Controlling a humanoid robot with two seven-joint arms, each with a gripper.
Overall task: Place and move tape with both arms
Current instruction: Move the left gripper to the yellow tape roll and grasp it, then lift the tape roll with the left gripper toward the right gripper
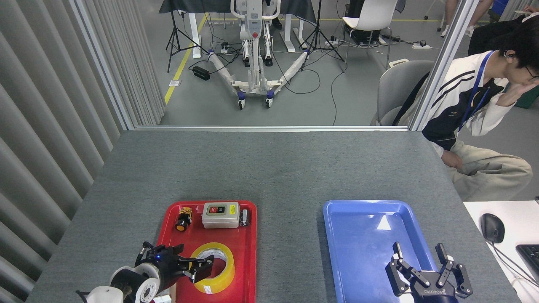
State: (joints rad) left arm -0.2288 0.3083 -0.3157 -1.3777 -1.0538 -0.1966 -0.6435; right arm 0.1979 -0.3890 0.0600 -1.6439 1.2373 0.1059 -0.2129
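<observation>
Careful: with your left gripper [201,268] spread over the near-left rim of the tape [212,268], which lies flat in the red tray [248,235], an off-centre close could skid the roll away, while your right gripper [425,265] waits open over the blue tray [362,219].

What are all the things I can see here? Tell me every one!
tape: 1, yellow with white core, flat in the red tray, near end
red tray: 1, red, left on the table
switch box: 1, grey with red and green buttons, far end of the red tray
push button: 1, black and yellow, beside the switch box
blue tray: 1, blue, right on the table
table: 1, grey
mouse: 1, black, white desk at right
people: at least 2, one seated, far right, others partly seen behind
left gripper: 1, black, open, at the tape's left rim
right gripper: 1, black, open, over the blue tray
</observation>
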